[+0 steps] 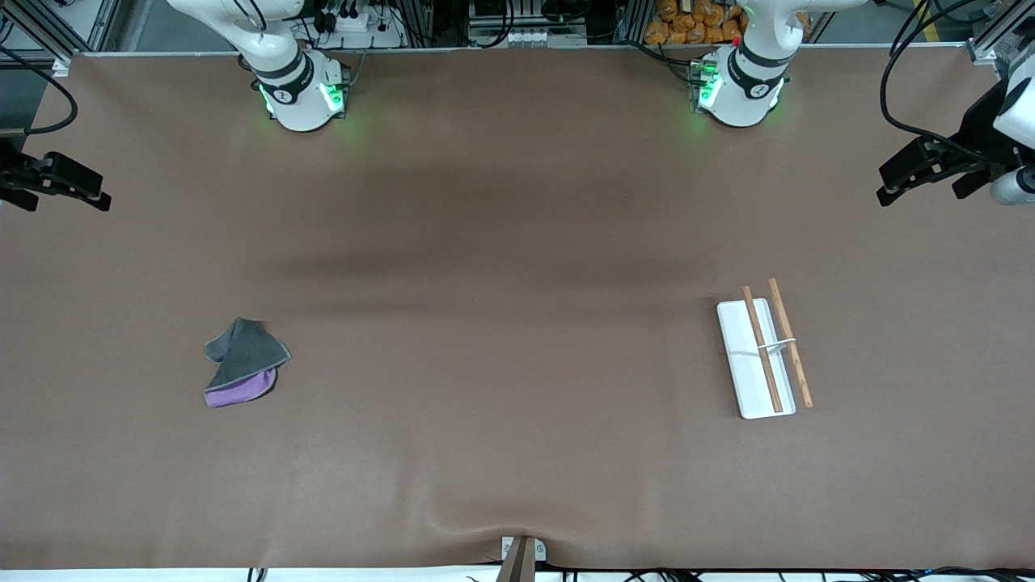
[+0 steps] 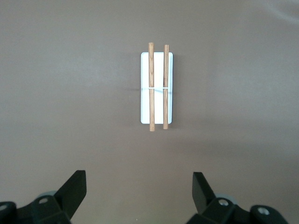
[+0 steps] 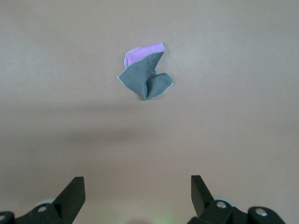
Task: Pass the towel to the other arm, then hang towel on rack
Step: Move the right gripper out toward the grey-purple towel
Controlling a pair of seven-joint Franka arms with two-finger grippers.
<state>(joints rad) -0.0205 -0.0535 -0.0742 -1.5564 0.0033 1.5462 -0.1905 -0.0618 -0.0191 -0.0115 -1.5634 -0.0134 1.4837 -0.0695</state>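
Towel (image 1: 244, 363) crumpled flat on the brown table (image 1: 501, 364), toward the right arm's end, grey face up with a purple flap folded out at the edge nearer the front camera; untouched, nothing gripping it. Same towel (image 3: 144, 74) visible in the right wrist view, well apart from the fingertips (image 3: 74, 193) framing that picture. Rack (image 1: 764, 349) standing toward the left arm's end of the table, well apart from the towel: white base with two brown rods along it and a thin white crosspiece, bare, no cloth on it. Rack (image 2: 157, 87) also centred in the left wrist view, clear of the fingers (image 2: 74, 189) there. Right gripper (image 1: 69, 184) raised over the table's edge at the right arm's end, jaws spread wide, holding nothing. Left gripper (image 1: 922, 174) raised over the table's edge at its own end, jaws likewise spread and empty. Judging from this layout, nothing of the task done yet: no pickup, no handover, no hanging. Left to do, most likely: right gripper down onto the towel, a lift and pass toward the middle, a take by the left gripper, then draping over the rods.
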